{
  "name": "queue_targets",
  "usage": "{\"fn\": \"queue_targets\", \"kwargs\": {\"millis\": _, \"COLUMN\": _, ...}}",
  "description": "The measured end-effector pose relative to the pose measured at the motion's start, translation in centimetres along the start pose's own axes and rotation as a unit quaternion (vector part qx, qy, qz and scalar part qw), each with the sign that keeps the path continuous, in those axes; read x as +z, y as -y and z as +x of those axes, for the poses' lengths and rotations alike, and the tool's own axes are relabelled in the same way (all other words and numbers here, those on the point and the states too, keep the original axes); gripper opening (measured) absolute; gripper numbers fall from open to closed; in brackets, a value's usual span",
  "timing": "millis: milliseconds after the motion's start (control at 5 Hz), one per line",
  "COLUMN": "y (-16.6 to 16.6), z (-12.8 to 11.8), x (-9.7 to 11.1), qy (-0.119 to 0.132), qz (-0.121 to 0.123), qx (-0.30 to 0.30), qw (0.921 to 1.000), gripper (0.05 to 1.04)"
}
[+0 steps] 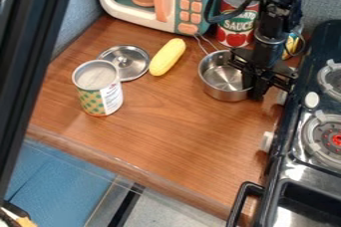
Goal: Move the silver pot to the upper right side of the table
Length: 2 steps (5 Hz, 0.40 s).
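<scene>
The silver pot [216,89] stands upright on the right part of the wooden table, its wire handle pointing up and left toward the microwave. My gripper [255,87] hangs down at the pot's right rim and covers part of that side. Whether it holds the rim is hidden by the dark gripper body.
A sauce can [236,23] and a toy microwave [194,4] stand at the back. Left of the pot are a yellow corn [167,57], a metal lid [136,63] and an opened can [100,95]. The stove [297,144] borders the table on the right.
</scene>
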<state>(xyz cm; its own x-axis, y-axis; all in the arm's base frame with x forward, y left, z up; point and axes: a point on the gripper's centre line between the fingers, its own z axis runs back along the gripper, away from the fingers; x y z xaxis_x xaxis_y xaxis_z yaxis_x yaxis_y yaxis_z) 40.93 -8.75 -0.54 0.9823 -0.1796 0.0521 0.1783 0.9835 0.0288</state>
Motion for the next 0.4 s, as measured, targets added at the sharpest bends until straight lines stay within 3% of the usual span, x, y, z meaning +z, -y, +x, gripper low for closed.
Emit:
{"fn": "queue_targets", "kwargs": {"millis": 200, "y": 0.2, "z": -0.8, "x": 0.3, "qy": -0.003, "qz": -0.01, "qx": -0.005, "qw": 0.9999, "gripper": 0.58}}
{"fn": "queue_targets", "kwargs": {"millis": 400, "y": 0.3, "z": -1.0, "x": 1.9, "qy": 0.008, "qz": -0.025, "qx": -0.004, "qw": 0.9996, "gripper": 0.862}}
